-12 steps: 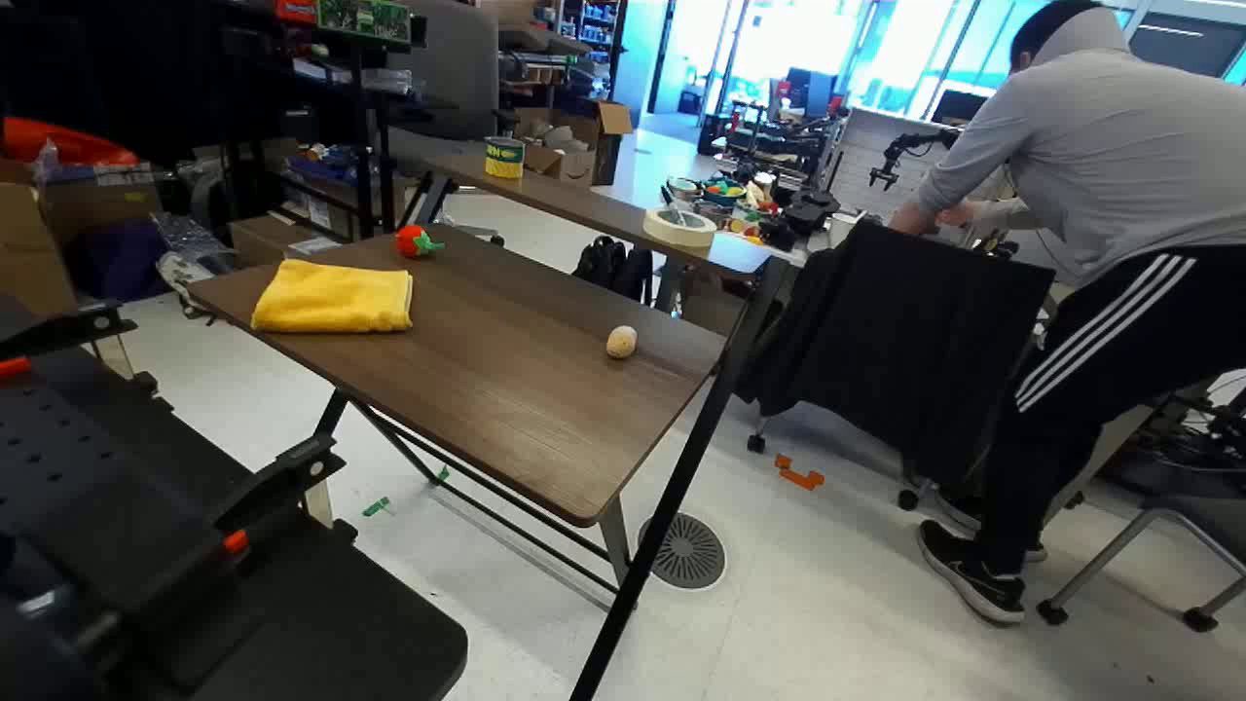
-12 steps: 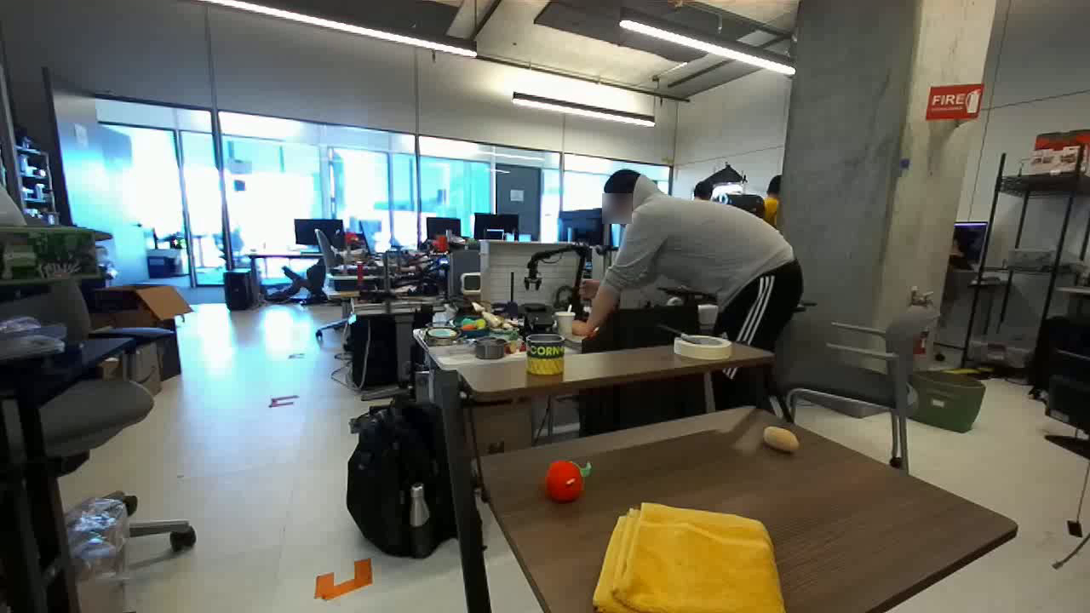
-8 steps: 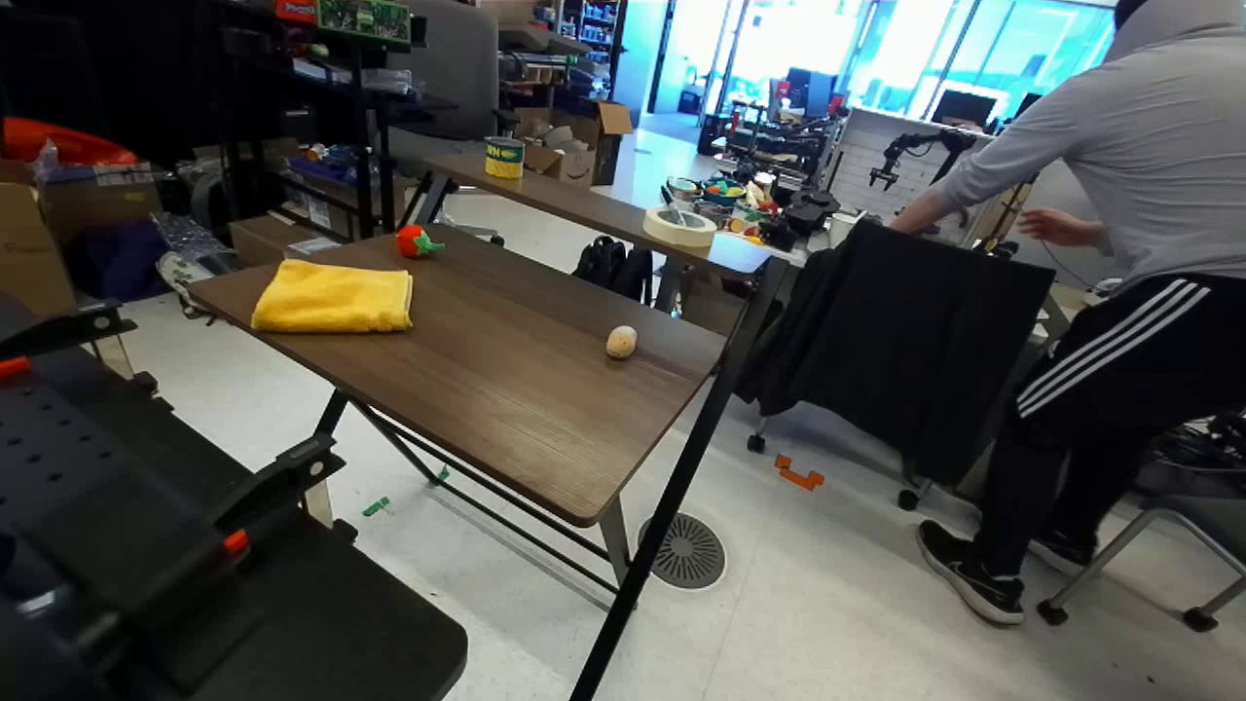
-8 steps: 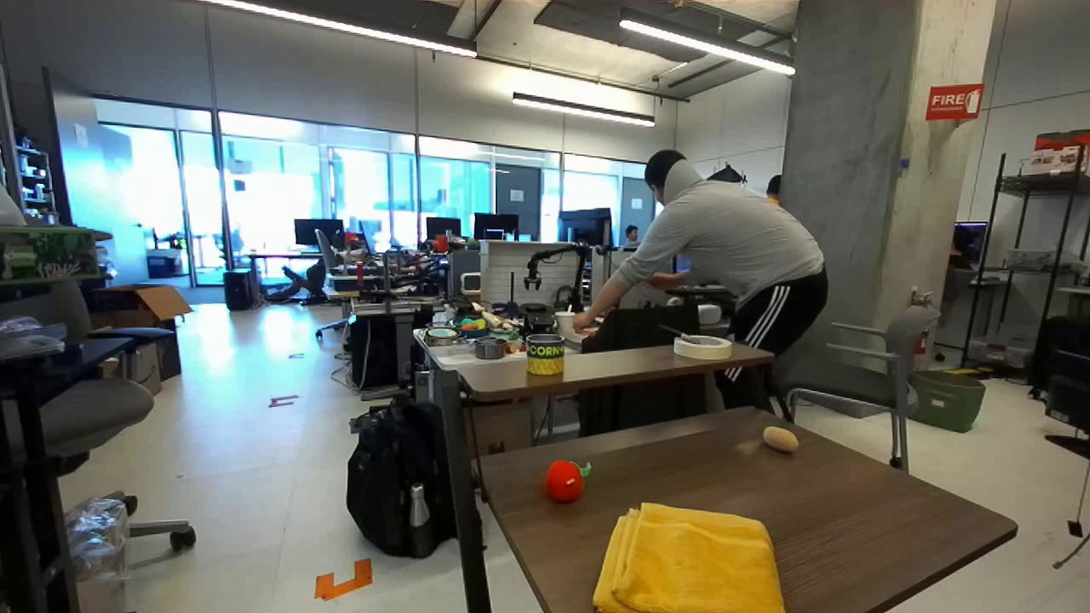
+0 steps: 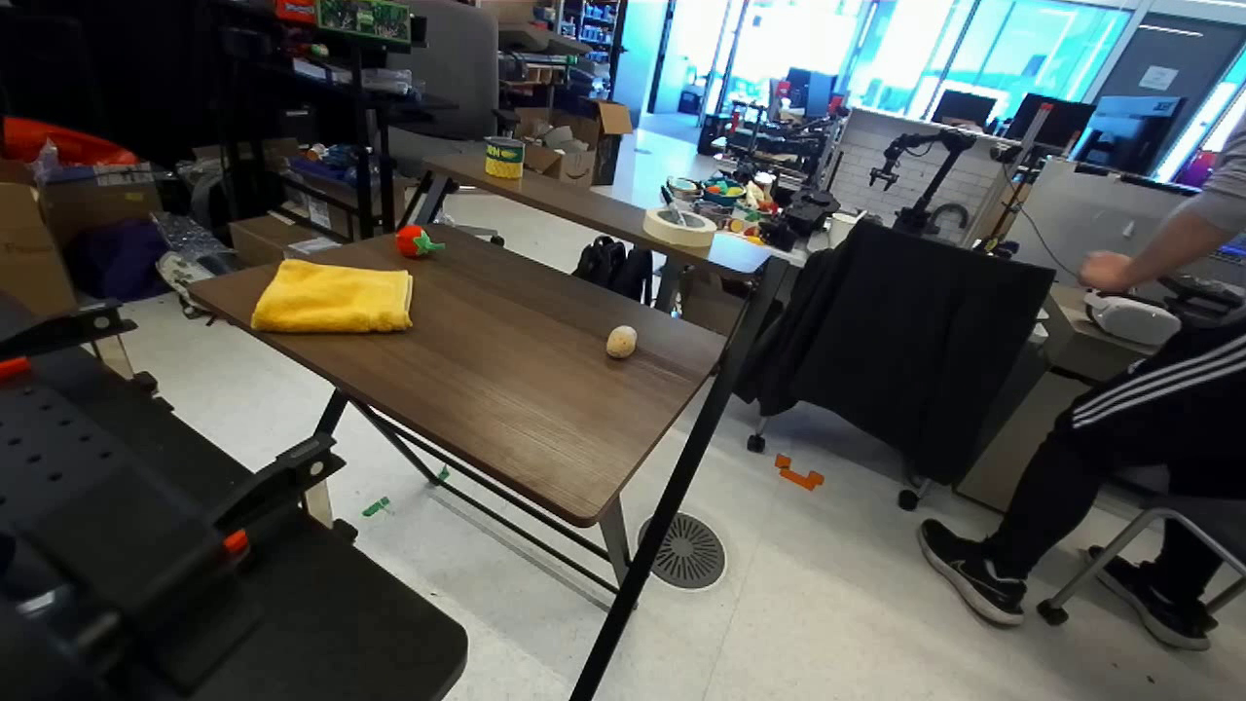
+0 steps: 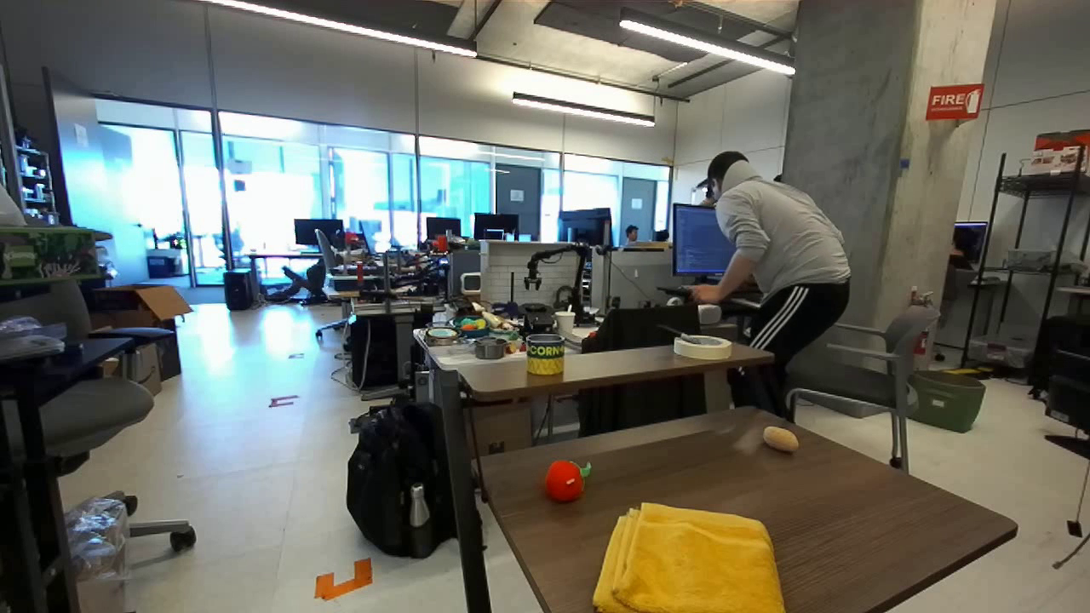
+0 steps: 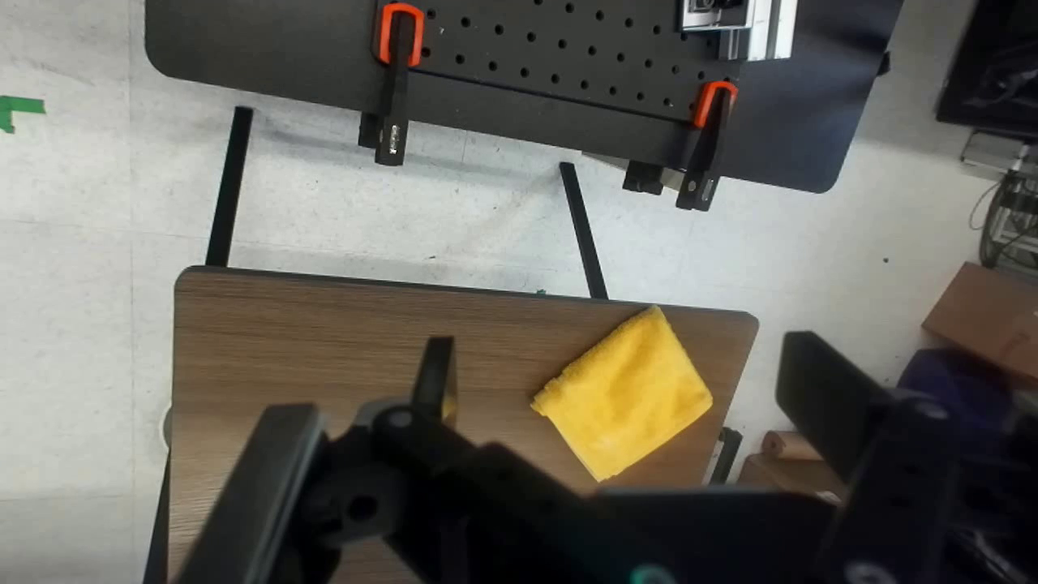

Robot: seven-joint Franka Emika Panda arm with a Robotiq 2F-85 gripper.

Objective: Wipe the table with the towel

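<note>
Both ext. views looked obliquely across nearby table (image 5: pixel 506 380), sharing it & towel (image 5: pixel 331 297) w/ wrist view, which faced approx. straight down.

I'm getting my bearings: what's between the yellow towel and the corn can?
In an exterior view, a red tomato-like object on the brown table lies between the towel and the corn can.

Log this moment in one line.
gripper open, empty | yellow towel folded on table, ungripped | red object with green top on table | beige object on table | wiping not under way
</note>
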